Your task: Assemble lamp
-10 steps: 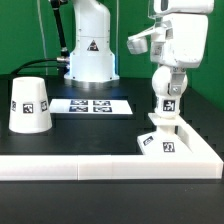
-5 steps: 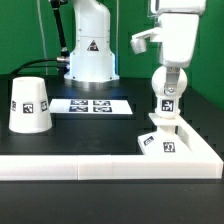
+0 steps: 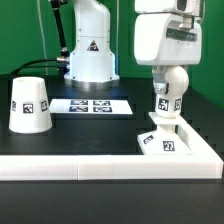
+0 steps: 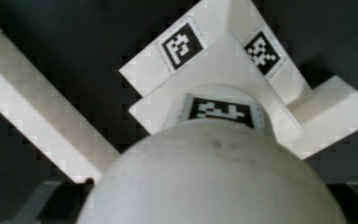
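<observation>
Standing upright on sq. base, bulb right under gripper, contact unclear.

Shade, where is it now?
In the exterior view the shade stands on that view's left, next to the marker board, apart from the bulb and base on the right.

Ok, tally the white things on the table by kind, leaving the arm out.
shade: 1
bulb: 1
base: 1
marker board: 1
wall: 1
Total: 5
</observation>
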`<state>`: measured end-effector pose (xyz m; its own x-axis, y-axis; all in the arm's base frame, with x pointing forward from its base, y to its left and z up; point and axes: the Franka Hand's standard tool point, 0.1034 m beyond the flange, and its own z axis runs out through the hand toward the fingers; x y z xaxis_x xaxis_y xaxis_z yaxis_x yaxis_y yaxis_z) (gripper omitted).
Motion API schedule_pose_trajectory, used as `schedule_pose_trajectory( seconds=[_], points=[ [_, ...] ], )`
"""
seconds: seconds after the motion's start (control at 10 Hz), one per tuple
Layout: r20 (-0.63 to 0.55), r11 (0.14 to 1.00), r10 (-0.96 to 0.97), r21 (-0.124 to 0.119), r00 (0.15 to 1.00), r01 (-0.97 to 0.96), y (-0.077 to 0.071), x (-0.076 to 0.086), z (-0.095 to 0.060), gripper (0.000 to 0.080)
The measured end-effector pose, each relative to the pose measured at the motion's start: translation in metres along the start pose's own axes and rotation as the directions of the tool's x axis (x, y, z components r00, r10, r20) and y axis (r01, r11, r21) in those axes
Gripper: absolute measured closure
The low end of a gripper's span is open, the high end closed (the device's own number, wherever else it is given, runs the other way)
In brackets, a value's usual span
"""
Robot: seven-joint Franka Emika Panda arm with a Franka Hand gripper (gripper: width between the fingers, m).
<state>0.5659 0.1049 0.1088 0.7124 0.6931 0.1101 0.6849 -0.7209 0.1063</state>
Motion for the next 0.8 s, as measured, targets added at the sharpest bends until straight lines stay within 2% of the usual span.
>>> schedule_pose_trajectory(
  seconds=[0.5,0.8],
  points=[
    [-0.009,0.967,0.254,0.004,0.967,-0.254,0.0031,-0.0011,0.0005,0.0225],
    [-0.008,0.897,0.442,0.006,0.897,-0.442,0.0053,-0.0025,0.0006,0.0223]
  ],
)
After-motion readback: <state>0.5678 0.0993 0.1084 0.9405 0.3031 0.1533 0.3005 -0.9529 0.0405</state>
